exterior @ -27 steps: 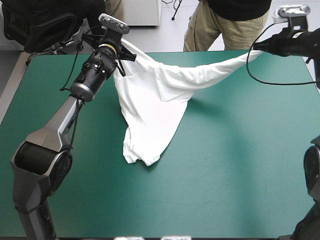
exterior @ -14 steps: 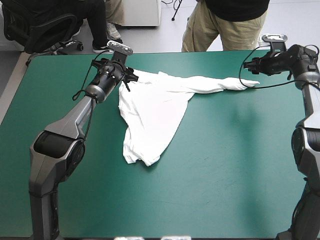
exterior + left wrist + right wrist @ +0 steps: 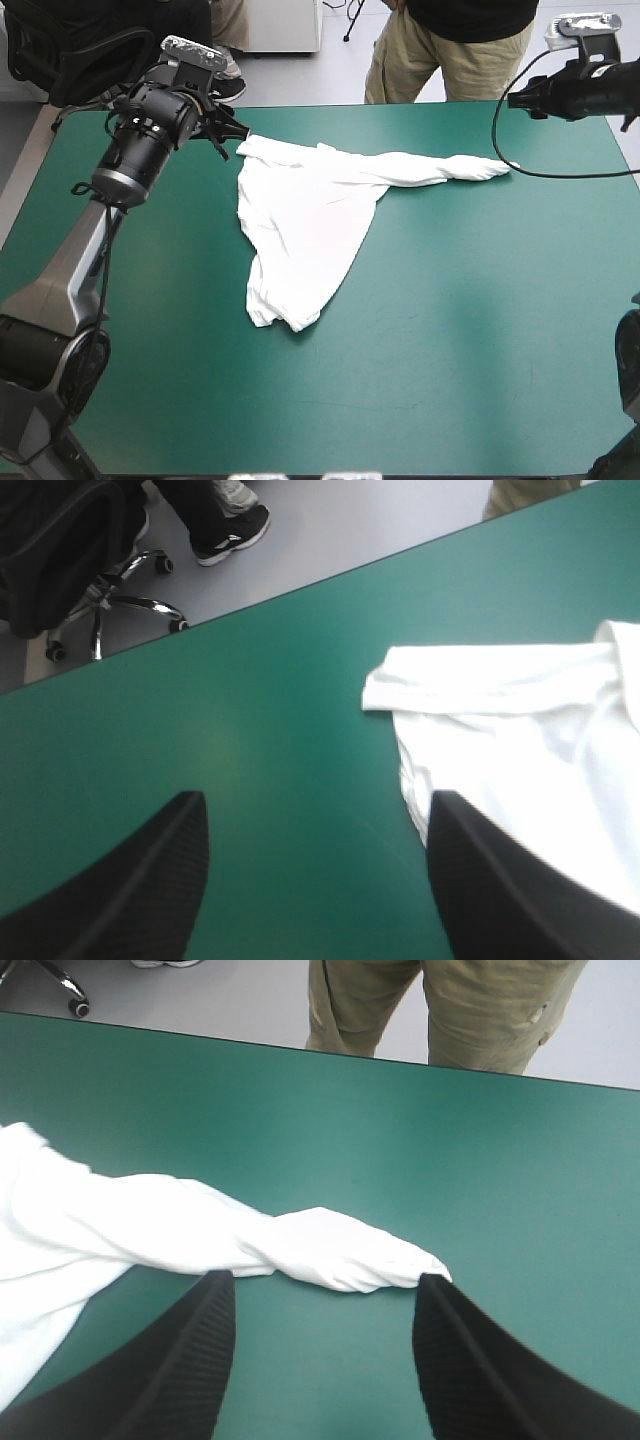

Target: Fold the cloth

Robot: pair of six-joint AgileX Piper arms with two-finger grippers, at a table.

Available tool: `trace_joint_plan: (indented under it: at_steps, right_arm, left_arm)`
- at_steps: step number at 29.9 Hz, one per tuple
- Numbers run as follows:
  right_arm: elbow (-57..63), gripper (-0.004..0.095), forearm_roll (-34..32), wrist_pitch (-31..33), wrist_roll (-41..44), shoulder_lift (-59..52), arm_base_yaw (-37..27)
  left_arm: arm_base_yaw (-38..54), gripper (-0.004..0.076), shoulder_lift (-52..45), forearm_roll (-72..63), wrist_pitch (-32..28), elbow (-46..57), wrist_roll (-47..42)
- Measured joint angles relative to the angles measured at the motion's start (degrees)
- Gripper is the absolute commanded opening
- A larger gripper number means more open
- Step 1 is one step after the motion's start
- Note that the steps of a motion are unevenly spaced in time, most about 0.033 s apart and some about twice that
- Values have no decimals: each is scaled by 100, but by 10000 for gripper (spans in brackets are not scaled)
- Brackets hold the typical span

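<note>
The T-shirt lies on the table in the upper middle of the high view. It forms a rough triangle narrowing toward the frame's centre, with a twisted strand running off toward the upper right. It is not yet flat, so we judge the step in hand to be spreading it before any fold. To do that well, we should retake it at true edges: the corner beside the left gripper, and the strand's tip with the right gripper. We should pinch low, then draw apart evenly so the twist unwinds rather than tightens. Both grippers have their fingers spread wide and hold nothing. The left hangs just beside the corner and the right over the strand's tip, neither visibly touching the cloth.
</note>
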Motion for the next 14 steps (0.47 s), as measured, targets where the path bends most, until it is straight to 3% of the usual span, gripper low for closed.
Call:
trace_joint_plan:
  at_steps: [8, 14]
  right_arm:
    - [-32, 490, 227, 1102, 0, -1093, 0]
    - [-39, 487, 333, 1165, 0, -1616, 0]
  left_arm:
    - [0, 454, -628, -1440, 965, 851, 868]
    - [-76, 454, -1416, -3154, 1176, 2224, 1879]
